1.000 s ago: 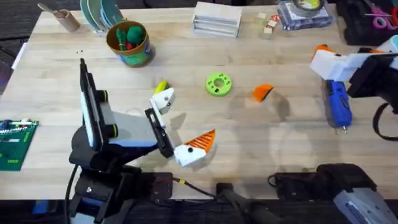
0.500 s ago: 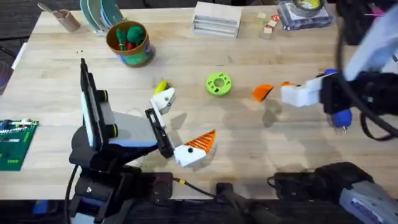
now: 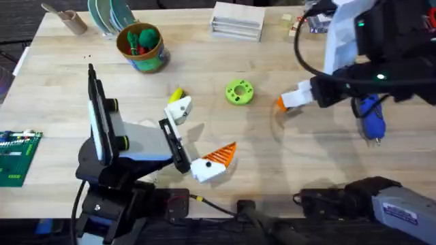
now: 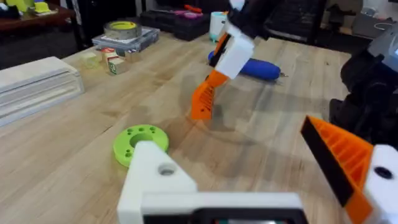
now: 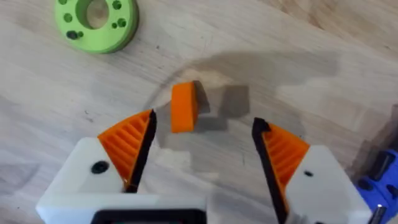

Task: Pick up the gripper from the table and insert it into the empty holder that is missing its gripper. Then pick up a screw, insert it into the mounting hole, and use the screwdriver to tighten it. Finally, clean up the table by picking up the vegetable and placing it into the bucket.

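Right gripper (image 3: pixel 289 99) hovers over the orange wedge (image 3: pixel 280 103) on the table (image 3: pixel 272 156) in the overhead view, right of the green ring (image 3: pixel 239 92). From the left wrist, its fingers (image 4: pixel 233 53) stand above the wedge. Right wrist: jaws wide apart, empty, the wedge lying between them, untouched.

Overhead looks down across the table (image 3: pixel 225 170); both wrist views, low and close, share the green ring (image 4: pixel 140 142) beside the right pincer (image 5: pixel 202 149).
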You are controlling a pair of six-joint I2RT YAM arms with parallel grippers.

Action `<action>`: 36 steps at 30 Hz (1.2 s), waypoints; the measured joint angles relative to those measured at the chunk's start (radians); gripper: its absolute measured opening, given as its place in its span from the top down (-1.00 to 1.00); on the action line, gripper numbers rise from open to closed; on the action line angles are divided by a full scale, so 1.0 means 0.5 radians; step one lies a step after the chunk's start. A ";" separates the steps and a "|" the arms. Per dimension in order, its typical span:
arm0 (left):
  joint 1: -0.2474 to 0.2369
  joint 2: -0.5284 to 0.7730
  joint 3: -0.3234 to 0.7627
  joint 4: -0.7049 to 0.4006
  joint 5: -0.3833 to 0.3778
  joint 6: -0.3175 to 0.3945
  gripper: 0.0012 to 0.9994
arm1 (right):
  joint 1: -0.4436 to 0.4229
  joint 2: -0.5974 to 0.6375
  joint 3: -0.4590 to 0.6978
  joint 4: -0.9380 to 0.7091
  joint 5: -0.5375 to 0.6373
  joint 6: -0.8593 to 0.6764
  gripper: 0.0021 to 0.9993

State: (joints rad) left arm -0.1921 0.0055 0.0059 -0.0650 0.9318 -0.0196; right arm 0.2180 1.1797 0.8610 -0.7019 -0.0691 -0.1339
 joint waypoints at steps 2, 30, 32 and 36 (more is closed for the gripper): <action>0.000 0.000 0.000 0.000 -0.001 0.000 -0.99 | 0.000 0.128 0.000 0.049 0.000 -0.003 -0.97; 0.000 -0.001 0.000 -0.031 0.029 -0.001 -0.99 | 0.002 0.269 0.001 0.139 -0.164 -0.010 0.64; 0.000 0.000 0.000 -0.031 0.029 -0.001 -0.99 | 0.002 0.269 0.005 0.133 -0.164 -0.016 0.78; 0.000 -0.001 0.000 -0.031 0.030 -0.001 -0.99 | 0.002 0.269 0.008 0.118 -0.166 -0.036 0.96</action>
State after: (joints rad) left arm -0.1921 0.0053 0.0059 -0.0807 0.9466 -0.0200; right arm 0.2188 1.3140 0.8650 -0.6430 -0.1523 -0.1520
